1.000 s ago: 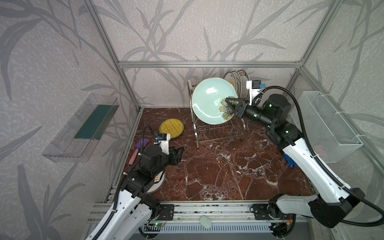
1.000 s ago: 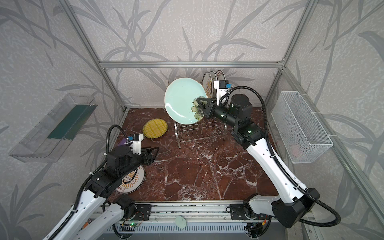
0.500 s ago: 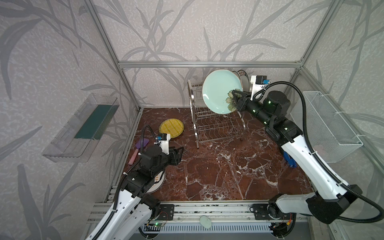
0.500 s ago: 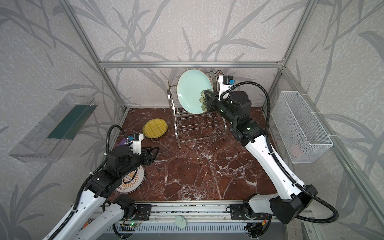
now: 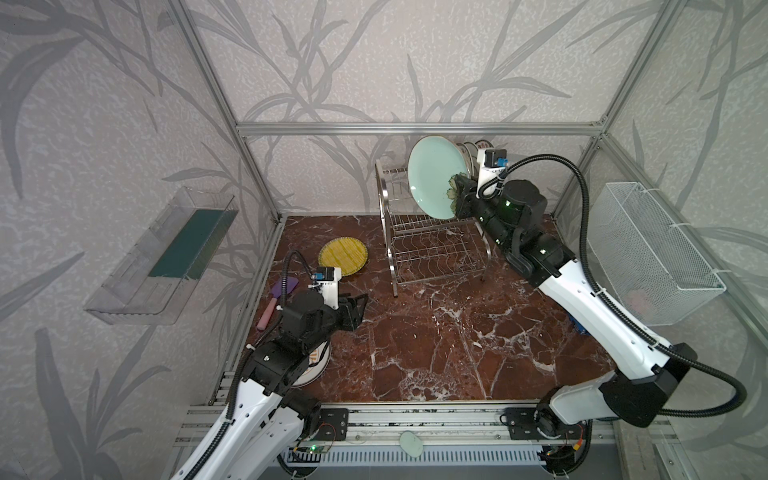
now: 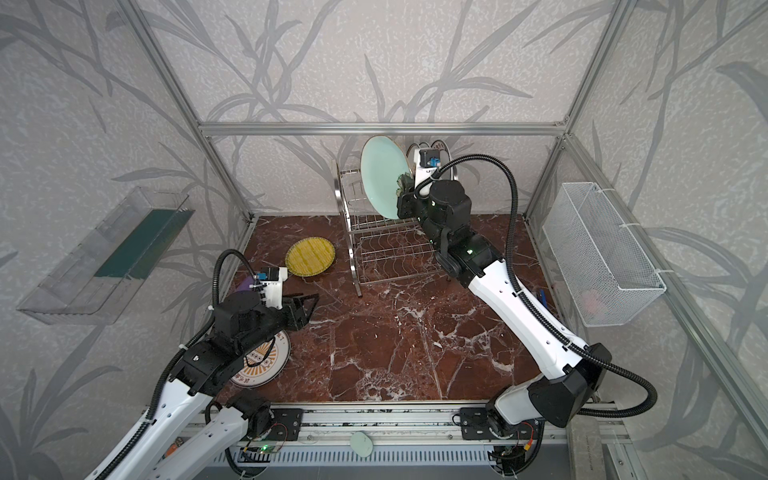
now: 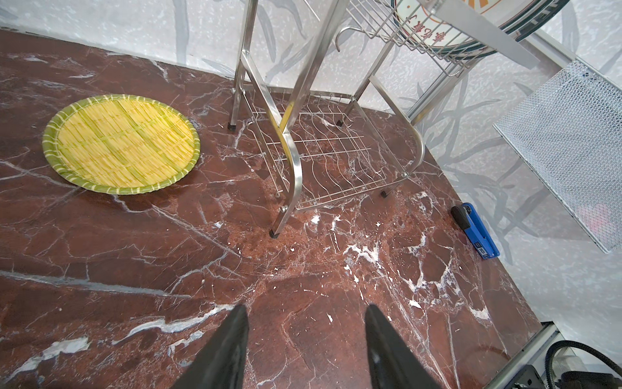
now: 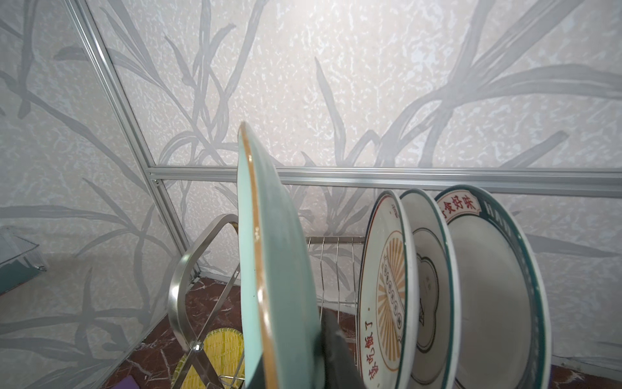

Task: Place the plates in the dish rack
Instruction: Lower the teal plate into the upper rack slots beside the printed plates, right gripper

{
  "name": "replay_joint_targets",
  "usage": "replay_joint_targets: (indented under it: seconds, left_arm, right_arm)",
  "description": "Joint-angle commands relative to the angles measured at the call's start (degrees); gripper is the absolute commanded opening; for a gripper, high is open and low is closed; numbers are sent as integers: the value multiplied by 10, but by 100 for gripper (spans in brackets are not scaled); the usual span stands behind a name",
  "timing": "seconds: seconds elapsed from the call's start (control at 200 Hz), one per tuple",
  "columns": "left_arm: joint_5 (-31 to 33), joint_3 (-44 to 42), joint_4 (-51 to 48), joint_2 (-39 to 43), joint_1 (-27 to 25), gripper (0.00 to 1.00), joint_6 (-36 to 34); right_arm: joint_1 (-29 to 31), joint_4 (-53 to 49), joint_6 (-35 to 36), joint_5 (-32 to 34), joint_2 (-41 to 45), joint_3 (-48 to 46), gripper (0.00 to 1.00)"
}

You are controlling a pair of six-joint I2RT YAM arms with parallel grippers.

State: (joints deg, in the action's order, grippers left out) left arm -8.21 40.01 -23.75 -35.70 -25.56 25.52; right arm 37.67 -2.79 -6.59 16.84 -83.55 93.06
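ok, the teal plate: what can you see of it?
The teal plate is round, glossy and ceramic-looking, pale teal with a thin gold-brown rim line and a dark green flower print at one edge. It is held on edge, nearly upright, over the upper tier of the dish rack, apart from the three plates already slotted beside it. The right gripper clamps its rim at the flower. Whether its bottom edge sits in a slot is hidden.
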Motion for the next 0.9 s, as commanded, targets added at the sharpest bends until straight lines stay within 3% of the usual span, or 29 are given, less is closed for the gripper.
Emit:
replay_joint_targets:
  seconds: [0.0, 0.455, 0.895]
  left_arm:
    - [-2, -6, 4, 5, -2, 54, 0]
    - [-3, -3, 0, 9, -2, 54, 0]
    - [-10, -5, 3, 11, -3, 54, 1]
  right_arm:
    - [28, 119, 65, 88, 2, 46, 0]
    - [73, 205, 171, 223, -48, 59, 0]
    - [75, 215, 203, 298, -113, 98, 0]
